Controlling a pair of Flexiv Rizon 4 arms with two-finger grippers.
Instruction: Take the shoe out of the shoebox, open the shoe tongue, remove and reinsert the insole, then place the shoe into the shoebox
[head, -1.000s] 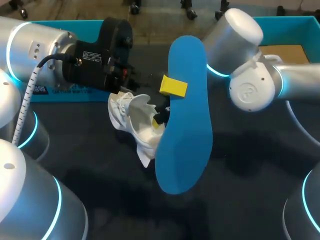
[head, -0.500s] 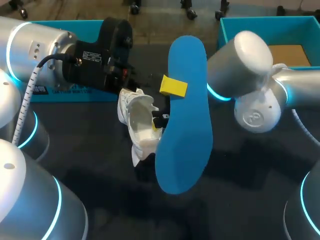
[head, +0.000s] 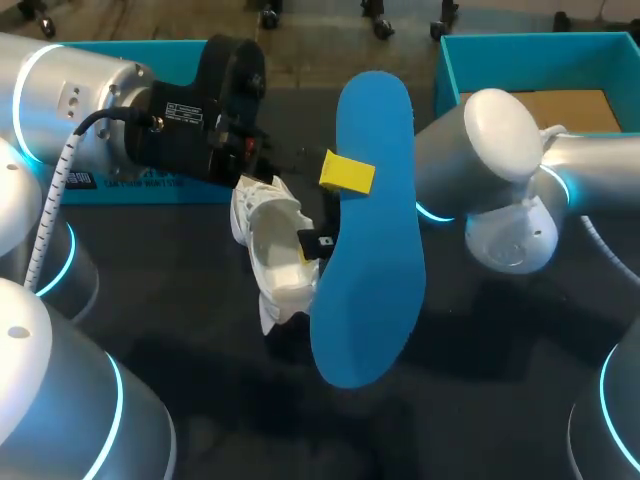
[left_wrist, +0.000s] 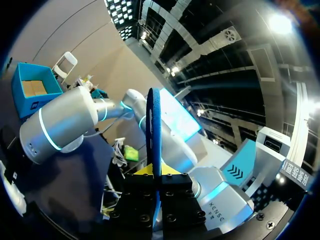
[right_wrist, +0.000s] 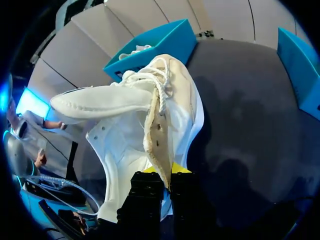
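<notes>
- The white shoe (head: 272, 250) is held above the dark desk (head: 500, 390), left of centre, with its laces loose and its tongue pulled wide.
- The right hand (right_wrist: 161, 174) is clamped on the edge of the shoe's opening, and the shoe stretches ahead of it.
- The blue insole (head: 370, 230) is held flat just right of the shoe, pinched in the left hand (left_wrist: 156, 172).
- The teal shoebox (head: 480, 45) sits at the far right.

The insole (head: 365, 230) is held flat over mid-table (head: 480, 400), clamped in the left gripper (left_wrist: 156, 172), running near to far. The shoe (head: 272, 250) is just left of it, its side wall pinched in the right gripper (right_wrist: 161, 172). The shoebox (head: 540, 42) lies far right, a second box (head: 120, 45) far left.
</notes>
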